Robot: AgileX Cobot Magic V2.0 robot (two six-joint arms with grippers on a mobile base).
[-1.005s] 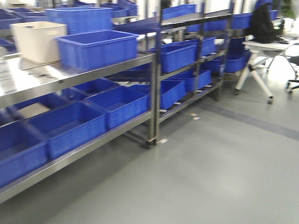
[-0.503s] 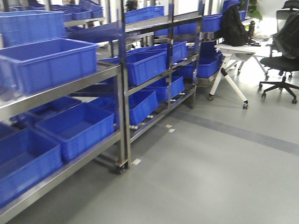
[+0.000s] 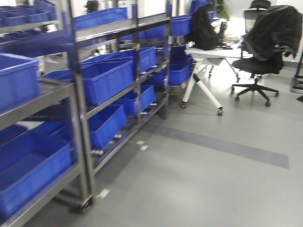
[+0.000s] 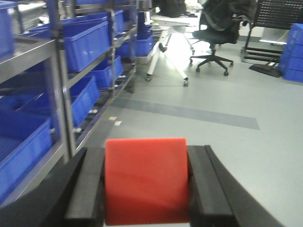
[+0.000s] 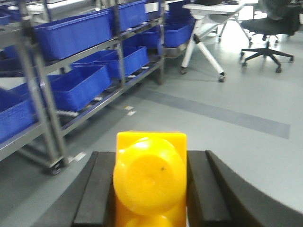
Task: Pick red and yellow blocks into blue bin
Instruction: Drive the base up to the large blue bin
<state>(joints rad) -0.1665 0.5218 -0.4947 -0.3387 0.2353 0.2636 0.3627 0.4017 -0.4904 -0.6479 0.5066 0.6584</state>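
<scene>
The left gripper (image 4: 146, 198) is clamped on the red cube (image 4: 146, 175), which fills the gap between its black fingers (image 4: 85, 189). The right gripper (image 5: 150, 203) pinches the yellow studded brick (image 5: 150, 179) the same way. Both blocks are held over the grey floor (image 3: 213, 179) beside a steel rack (image 3: 78, 118) of blue tubs (image 3: 106, 80); which tub is the task's own cannot be told through the blur.

The cube (image 4: 146, 179) is plain red, the studded brick (image 5: 150, 179) yellow. Bins (image 3: 106, 80) at left are bright blue; the floor (image 3: 213, 194) grey with 1 darker stripe.
</scene>
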